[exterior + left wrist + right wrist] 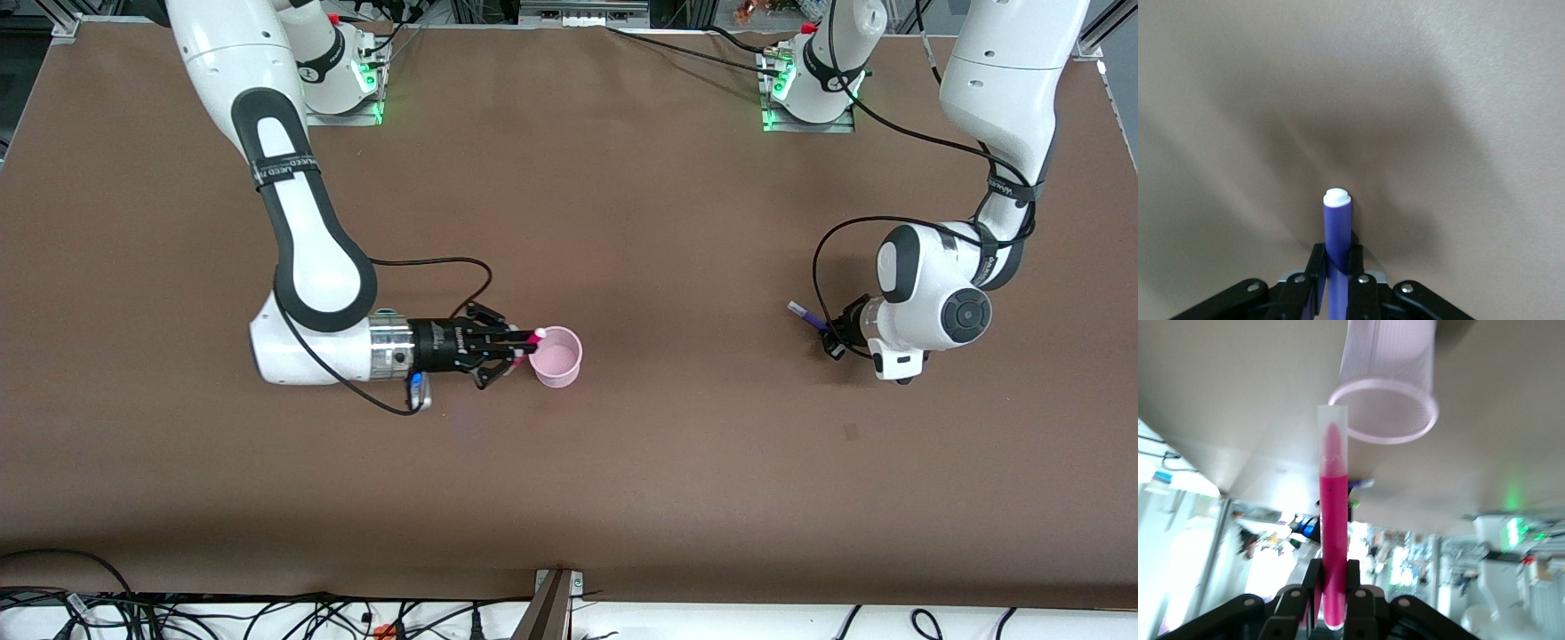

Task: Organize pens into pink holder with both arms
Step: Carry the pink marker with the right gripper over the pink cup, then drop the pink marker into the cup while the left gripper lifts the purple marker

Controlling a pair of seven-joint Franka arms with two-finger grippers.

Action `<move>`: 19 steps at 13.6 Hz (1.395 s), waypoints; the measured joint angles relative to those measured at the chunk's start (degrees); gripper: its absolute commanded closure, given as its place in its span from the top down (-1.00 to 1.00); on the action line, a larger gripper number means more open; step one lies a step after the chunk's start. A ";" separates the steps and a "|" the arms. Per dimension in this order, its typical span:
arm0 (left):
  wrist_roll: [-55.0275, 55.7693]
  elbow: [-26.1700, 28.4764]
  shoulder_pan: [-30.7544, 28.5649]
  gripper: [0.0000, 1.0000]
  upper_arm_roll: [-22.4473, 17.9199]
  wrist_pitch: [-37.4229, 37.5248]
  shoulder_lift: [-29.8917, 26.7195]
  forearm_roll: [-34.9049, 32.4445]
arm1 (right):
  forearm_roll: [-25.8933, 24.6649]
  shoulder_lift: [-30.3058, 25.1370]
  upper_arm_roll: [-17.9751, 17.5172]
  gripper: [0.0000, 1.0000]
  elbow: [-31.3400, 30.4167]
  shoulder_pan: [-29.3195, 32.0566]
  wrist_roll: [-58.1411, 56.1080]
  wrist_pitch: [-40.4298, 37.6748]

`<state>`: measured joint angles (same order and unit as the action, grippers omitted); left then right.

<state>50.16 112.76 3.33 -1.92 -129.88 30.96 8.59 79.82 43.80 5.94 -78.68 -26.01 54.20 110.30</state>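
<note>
Brown table (622,222): right hand (524,345) level, magenta pen (532,338) pinched at pink holder (556,357) (left hand (822,331) clamping purple pen (805,314)).

A brown table (622,204) covers nearly the whole front view, its surface matte and plain. Along the edge nearest the front camera runs a white strip strewn with loose black cables (267,613), with one small orange piece, possibly a connector (384,632), among them. A grey metal bracket (553,600) stands at the middle of that edge. At the edge farthest from the front camera, two metal mounting plates (805,120) sit on the tabletop, each lit green, one toward each end of the table. Silver aluminium framing (1095,31) shows at the corners there. Another black cable (685,49) trails across the tabletop between the plates.
</note>
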 measured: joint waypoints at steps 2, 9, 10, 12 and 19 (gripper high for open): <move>0.10 -0.97 0.00 -1.00 0.00 -0.23 -1.58 0.00 | 3.56 1.24 -0.57 -1.00 0.00 -1.71 0.25 3.19; 5.28 -10.12 0.81 -1.00 0.27 7.42 -8.75 0.00 | 5.00 2.97 -0.65 -1.00 0.00 -4.27 0.41 7.69; 6.80 -11.58 1.17 -1.00 0.40 7.70 -8.75 0.00 | 5.02 3.06 -0.64 -1.00 -0.01 -4.27 0.51 7.74; 8.53 -13.33 2.34 -1.00 0.49 8.30 -8.75 0.00 | 5.03 3.24 -0.65 -1.00 -0.27 -4.28 0.91 7.77; 10.70 -14.10 3.60 -1.00 0.51 8.72 -8.75 0.00 | 5.06 3.32 -0.67 0.99 -1.19 -4.68 1.26 7.77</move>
<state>60.86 98.66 6.93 -1.40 -121.15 22.22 8.59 84.88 47.12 5.26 -79.87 -30.69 55.46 118.08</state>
